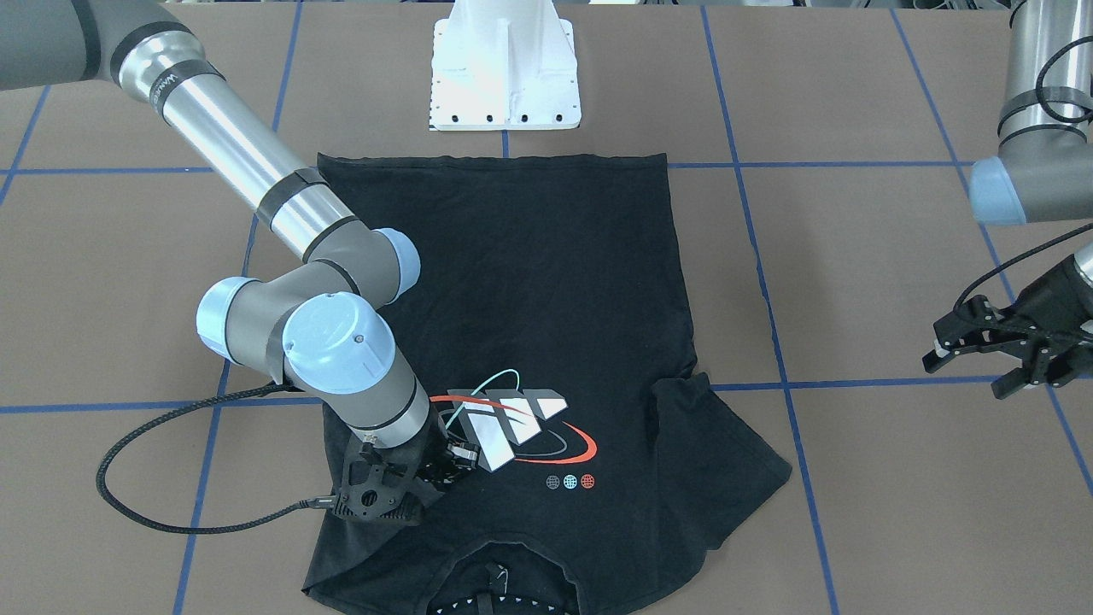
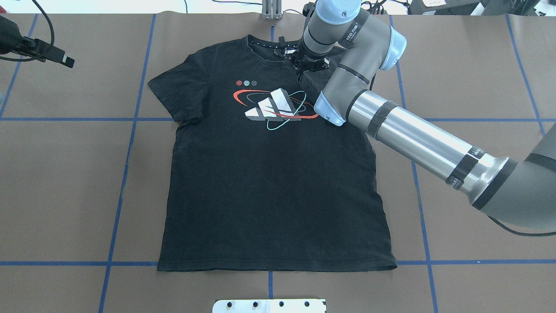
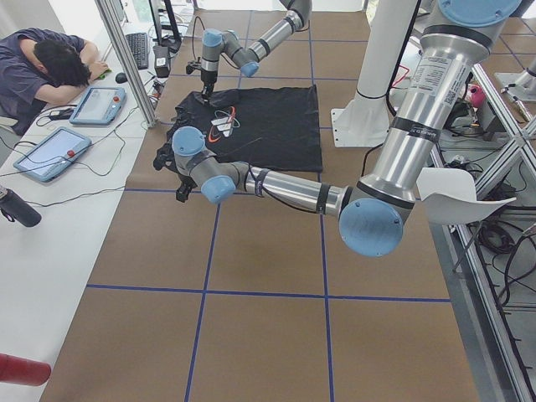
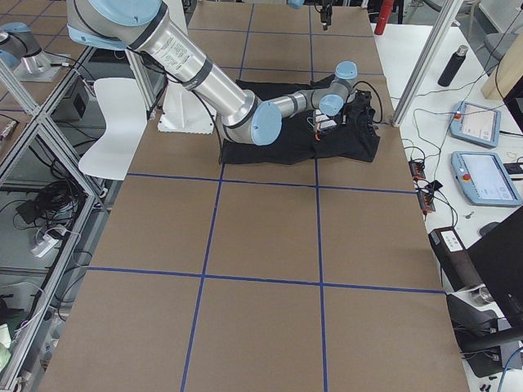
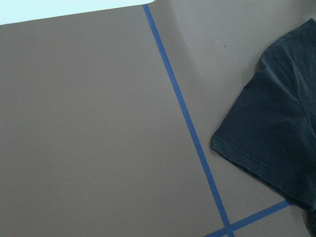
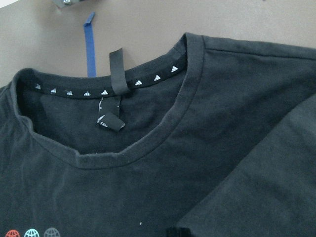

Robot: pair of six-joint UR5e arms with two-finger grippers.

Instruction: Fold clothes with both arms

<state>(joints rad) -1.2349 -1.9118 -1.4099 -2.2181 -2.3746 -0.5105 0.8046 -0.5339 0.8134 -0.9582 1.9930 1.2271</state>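
1. Firstly, at the upper left of the overhead frame, the left gripper [image 2: 65, 60] hovered above the bare brown table [image 2: 65, 174], well apart from the shirt; the front-facing view showed its fingers spread with nothing between them.
2. At the centre of the frame, the black T-shirt [image 2: 269, 191] lay flat on the table, with its logo [image 2: 273, 106] face up; the collar [image 2: 265, 48] pointed toward the top edge and the hem toward the white base plate [image 2: 269, 305] at the bottom; the sleeve on the frame's left [image 2: 173, 91] lay spread out near a blue tape line [image 2: 126, 174].
3. Right of the collar, the other sleeve [image 2: 315, 78] lay turned in over the shoulder; the right gripper [image 2: 309, 65] stood down on that fold, just beside the collar; whether its fingers pinched the cloth I could not tell, since the wrist hid them.
4. From the right edge, the right arm [image 2: 417, 139] stretched across the shirt's upper right part to that spot.
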